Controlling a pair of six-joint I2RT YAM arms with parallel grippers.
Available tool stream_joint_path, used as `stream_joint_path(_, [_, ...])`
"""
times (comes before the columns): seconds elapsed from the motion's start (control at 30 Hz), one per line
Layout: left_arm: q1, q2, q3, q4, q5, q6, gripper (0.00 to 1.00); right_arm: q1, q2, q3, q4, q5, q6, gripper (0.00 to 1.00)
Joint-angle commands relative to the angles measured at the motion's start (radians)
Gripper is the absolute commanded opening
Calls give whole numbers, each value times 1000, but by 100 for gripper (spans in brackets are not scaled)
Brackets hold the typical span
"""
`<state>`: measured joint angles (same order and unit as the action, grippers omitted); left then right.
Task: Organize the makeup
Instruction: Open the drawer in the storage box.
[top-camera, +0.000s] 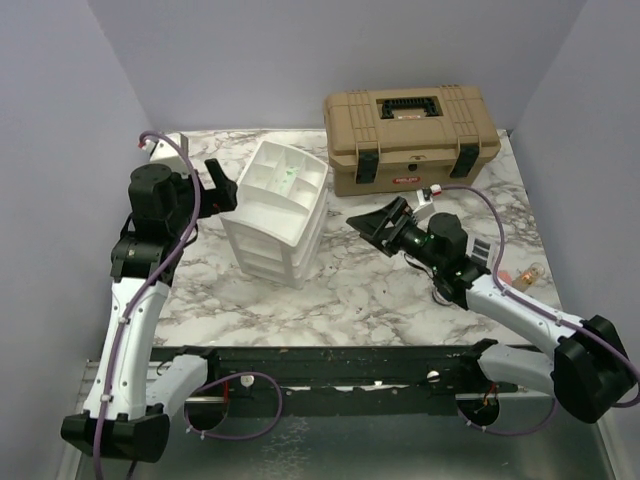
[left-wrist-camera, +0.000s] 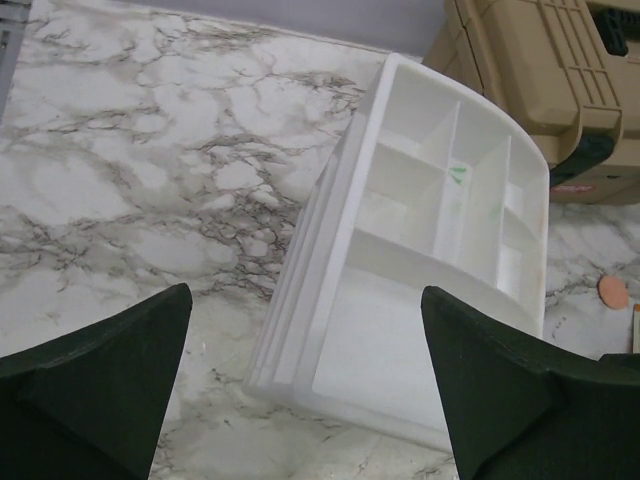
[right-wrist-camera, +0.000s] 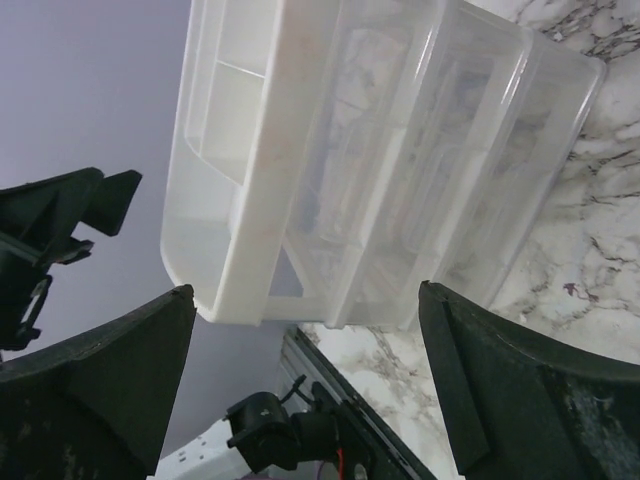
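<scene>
The makeup (top-camera: 526, 271) lies on the desk (top-camera: 350, 290) behind the right hand (top-camera: 380, 222), beside that arm's forearm, one salmon disc (left-wrist-camera: 612, 292) among it. The right arm is nearer, I judge. Both hands are apart and empty, flanking the drawers (top-camera: 275, 215). The left hand (top-camera: 222, 185) is well apart from the makeup.

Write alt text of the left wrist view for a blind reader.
A white plastic drawer unit with a divided top tray stands on the marble table, framed by the open left gripper. A tan toolbox sits behind; a round salmon disc lies at right.
</scene>
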<state>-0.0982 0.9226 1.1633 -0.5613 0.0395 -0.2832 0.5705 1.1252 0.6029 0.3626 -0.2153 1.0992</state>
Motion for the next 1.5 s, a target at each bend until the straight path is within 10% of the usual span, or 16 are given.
stream_joint_path(0.0, [-1, 92, 48, 69, 132, 68, 99, 6, 62, -66, 344, 23, 126, 100])
stream_joint_path(0.33, [0, 253, 126, 62, 243, 103, 98, 5, 423, 31, 789, -156, 323, 100])
stream_joint_path(1.47, [-12, 257, -32, 30, 535, 63, 86, 18, 739, 185, 966, -283, 471, 100])
